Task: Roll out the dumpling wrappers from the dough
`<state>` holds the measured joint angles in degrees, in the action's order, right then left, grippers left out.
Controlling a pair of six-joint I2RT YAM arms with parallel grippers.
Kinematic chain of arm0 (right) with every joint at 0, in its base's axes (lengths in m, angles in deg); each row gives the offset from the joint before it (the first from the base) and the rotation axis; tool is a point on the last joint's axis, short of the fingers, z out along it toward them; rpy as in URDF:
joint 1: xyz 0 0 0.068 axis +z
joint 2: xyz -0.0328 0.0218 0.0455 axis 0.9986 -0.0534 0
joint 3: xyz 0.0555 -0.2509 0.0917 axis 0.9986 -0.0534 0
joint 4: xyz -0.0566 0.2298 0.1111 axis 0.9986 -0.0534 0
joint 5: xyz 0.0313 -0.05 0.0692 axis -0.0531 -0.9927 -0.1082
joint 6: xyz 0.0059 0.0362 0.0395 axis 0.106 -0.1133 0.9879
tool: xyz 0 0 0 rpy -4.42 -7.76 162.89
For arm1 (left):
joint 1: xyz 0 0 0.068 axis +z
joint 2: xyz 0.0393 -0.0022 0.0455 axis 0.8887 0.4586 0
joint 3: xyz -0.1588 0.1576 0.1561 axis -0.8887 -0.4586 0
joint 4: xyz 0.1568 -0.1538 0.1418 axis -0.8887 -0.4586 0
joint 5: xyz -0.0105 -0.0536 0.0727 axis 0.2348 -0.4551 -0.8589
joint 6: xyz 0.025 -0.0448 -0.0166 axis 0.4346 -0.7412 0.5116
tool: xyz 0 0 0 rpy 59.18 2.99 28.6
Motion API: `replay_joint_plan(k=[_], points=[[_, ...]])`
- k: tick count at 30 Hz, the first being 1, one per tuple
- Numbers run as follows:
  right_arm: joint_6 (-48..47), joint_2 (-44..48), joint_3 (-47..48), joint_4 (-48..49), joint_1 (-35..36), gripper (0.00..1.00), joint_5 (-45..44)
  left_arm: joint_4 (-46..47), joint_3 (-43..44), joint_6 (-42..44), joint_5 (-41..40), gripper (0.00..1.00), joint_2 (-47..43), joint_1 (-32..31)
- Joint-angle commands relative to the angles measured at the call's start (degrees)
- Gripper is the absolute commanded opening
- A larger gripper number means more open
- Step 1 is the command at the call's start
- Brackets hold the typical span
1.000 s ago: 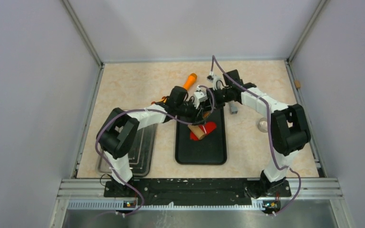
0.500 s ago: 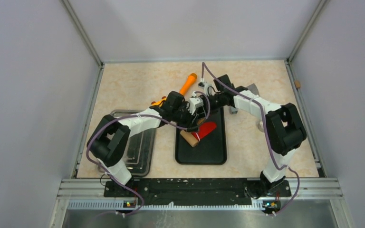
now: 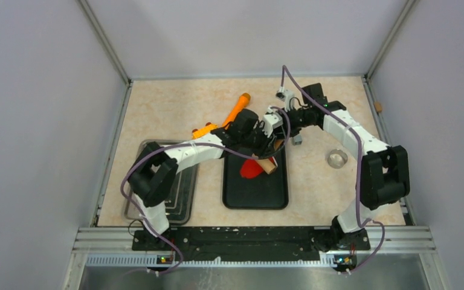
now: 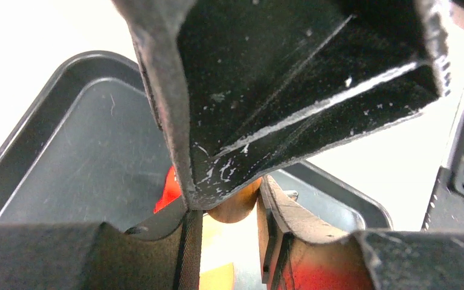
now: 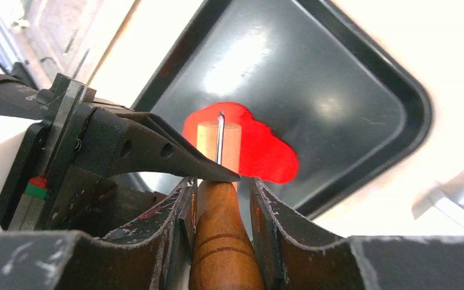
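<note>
Both arms reach over the black tray (image 3: 255,196) at the middle of the counter (image 3: 175,115), and we see them meet at one end of a wooden rolling pin (image 5: 220,241). From the right wrist, the right gripper (image 5: 220,187) is clenched on the pin's dark turned handle, one finger pressed against each side of it. The left gripper (image 4: 229,208) comes in from the side just ahead of it. In its own view the same brown wood sits clamped between its fingers, with the other gripper's finger looming black across the top of the picture.

The dough (image 5: 266,154) lies around the middle of the black tray. It is a flat, bright red sheet with a lobed, uneven outline. The pin's pale roller rests on it, and red shows past the roller on both sides, more of it on the right in the right wrist view. From above, the sheet shows to the left of the roller's end.

Beyond the tray an orange-handled tool (image 3: 240,106) lies aslant on the counter. A metal tray (image 3: 184,181) sits to the left under the left arm. A small clear round dish (image 3: 336,158) stands well apart on the right.
</note>
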<state>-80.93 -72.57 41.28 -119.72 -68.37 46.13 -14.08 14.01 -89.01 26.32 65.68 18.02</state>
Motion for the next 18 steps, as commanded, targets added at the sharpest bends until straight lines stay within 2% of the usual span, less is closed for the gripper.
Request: replay_joint_plan(k=[1,7,13,18], points=[[-14.78,-1.85,-0.76,0.08,0.35,0.0,-5.8,4.94,5.51,-10.8,-4.35,0.0,5.23,0.75],[-15.33,-4.19,-5.26,5.04,0.46,0.0,-7.13,5.85,2.78,-10.52,-5.15,0.0,7.48,0.73],[-14.4,-5.64,-9.43,8.75,2.47,0.0,-8.37,5.04,-4.45,-7.06,-1.94,0.0,4.73,0.92],[-13.65,-6.42,-12.51,11.64,4.72,0.0,-9.19,5.06,-10.47,-4.6,-3.5,0.0,1.19,1.45]])
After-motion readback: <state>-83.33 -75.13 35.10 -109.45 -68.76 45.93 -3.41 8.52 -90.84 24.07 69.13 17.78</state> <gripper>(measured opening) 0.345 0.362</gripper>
